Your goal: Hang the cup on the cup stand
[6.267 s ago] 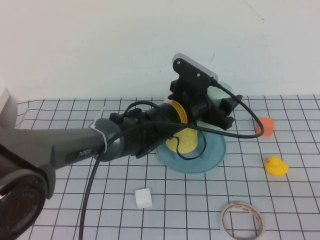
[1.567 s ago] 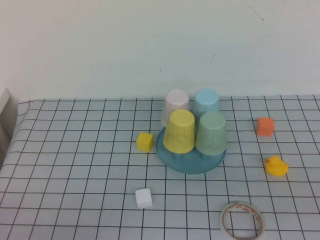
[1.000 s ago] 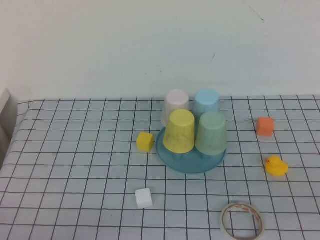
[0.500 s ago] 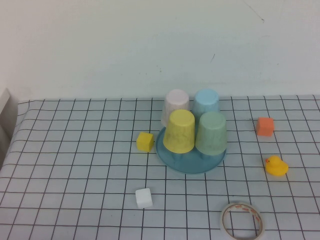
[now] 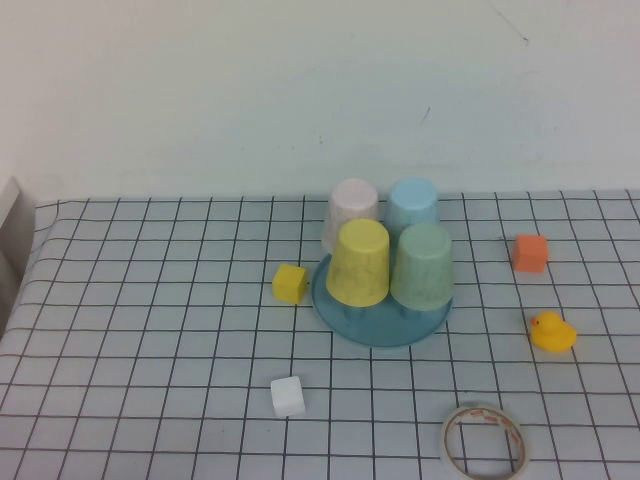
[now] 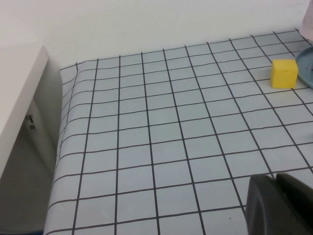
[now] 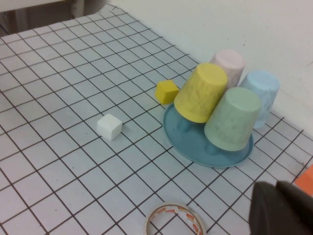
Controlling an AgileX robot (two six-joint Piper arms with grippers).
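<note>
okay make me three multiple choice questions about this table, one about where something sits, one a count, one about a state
1. The yellow cube lies where?
A) on the cup stand
B) on the table beside the cup stand's left rim
C) inside the tape roll

2. Cups on the stand?
A) two
B) three
C) four

3. The sage-green cup is:
A) upside down on the stand
B) lying on the table
C) held by a pincer

Answers: B, the cube rests on the cloth, off the dish; C, pink, blue, yellow and green; A, its base faces up, and the left pincer and right pincer, both shut, hold nothing.
</note>
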